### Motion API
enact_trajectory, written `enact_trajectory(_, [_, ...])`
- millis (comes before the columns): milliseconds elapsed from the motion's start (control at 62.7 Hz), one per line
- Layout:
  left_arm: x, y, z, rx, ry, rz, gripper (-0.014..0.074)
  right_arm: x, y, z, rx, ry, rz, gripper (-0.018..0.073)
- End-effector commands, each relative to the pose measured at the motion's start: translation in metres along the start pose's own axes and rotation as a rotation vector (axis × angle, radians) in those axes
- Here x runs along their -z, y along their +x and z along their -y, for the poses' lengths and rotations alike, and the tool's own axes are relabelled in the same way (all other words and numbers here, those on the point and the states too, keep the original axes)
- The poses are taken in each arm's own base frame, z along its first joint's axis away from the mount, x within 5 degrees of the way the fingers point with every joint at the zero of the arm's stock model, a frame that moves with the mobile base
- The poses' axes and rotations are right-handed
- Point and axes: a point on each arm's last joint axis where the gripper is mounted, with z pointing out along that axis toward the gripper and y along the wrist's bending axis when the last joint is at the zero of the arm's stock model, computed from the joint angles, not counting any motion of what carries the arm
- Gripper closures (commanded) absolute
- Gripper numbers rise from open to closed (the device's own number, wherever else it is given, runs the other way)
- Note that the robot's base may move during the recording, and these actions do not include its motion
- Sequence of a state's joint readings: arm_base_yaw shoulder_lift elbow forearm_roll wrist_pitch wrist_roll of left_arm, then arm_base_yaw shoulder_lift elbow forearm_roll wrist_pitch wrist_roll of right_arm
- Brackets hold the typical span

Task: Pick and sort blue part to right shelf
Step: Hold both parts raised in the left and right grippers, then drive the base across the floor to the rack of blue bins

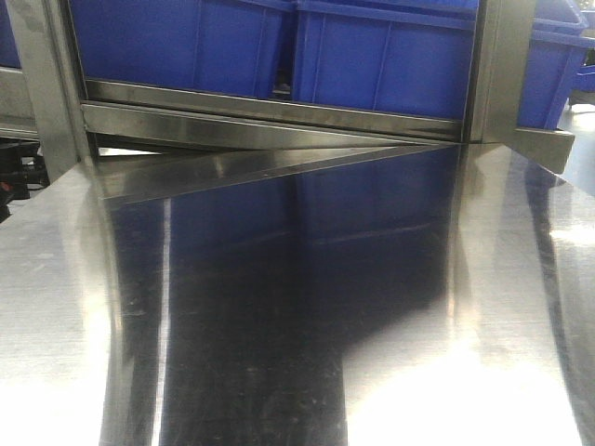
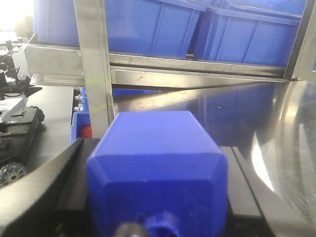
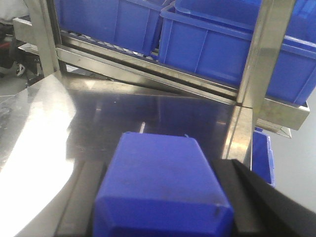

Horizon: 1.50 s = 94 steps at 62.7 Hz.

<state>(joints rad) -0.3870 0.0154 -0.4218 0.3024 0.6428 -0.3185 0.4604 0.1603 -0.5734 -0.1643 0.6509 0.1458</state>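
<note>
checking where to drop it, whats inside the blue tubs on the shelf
Only the outer walls of the blue tubs show, above the steel front rail. Those walls hide the insides in every view; contents cannot be told.

The table (image 1: 279,372) reaches forward to the shelf rack (image 1: 279,139) standing along its far edge. On the rack, behind the front rail (image 1: 260,100), the left tub (image 1: 177,42) and the right tub (image 1: 390,56) sit side by side between the left post (image 1: 42,84) and the right post (image 1: 502,65).
</note>
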Motion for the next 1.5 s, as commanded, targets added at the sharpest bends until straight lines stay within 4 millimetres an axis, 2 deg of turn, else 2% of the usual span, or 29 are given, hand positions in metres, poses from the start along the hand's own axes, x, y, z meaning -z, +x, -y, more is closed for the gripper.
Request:
enact_trajectory(0, [0.002,-0.0145,0.0018,-0.006,0.019,0.09,0.0263,0.0025,-0.0163,-0.0002,0.028,-0.005,0.109,0.0218])
enact_trajectory(1482, [0.002,-0.0145,0.0018,-0.006,0.019,0.09,0.0263,0.0023,-0.016,-0.0002,0.028,-0.005,0.105,0.0218])
